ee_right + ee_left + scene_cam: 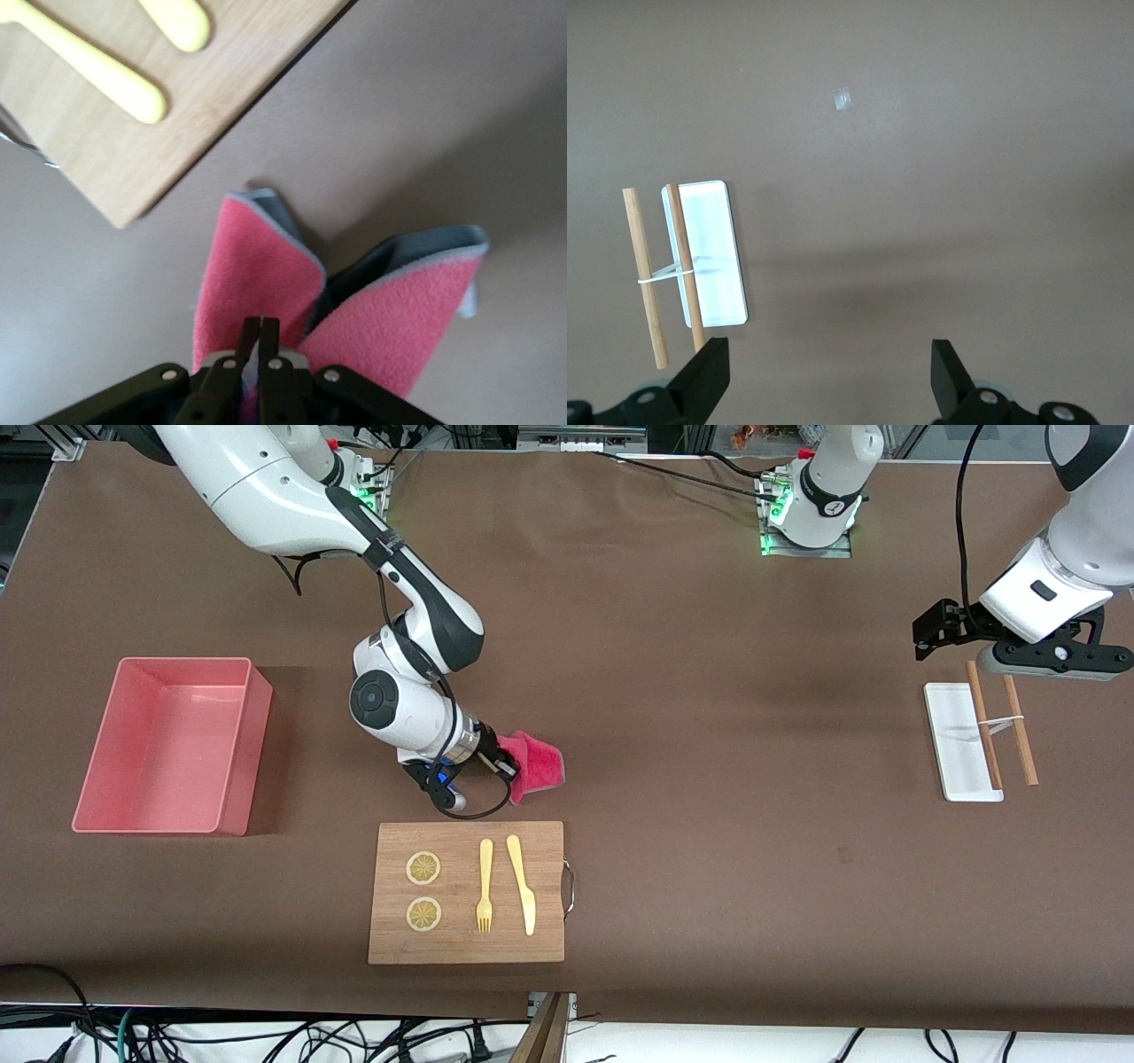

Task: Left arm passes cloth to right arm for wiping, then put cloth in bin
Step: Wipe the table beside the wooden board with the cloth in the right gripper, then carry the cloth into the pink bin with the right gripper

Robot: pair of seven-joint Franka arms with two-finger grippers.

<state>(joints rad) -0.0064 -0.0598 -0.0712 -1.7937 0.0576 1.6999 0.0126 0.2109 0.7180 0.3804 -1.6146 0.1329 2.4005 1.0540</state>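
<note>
My right gripper is shut on the crimson-pink cloth, which hangs above the table just farther from the front camera than the wooden cutting board. In the right wrist view the cloth folds out in two pink flaps with grey backing ahead of my closed fingers. The pink bin stands empty toward the right arm's end of the table. My left gripper is open and empty, up over the table at the left arm's end, beside the white tray; its fingers stand wide apart.
The cutting board carries two lemon slices, a yellow fork and a yellow knife; it has a metal handle. A small flat white tray with two wooden sticks lies near the left arm.
</note>
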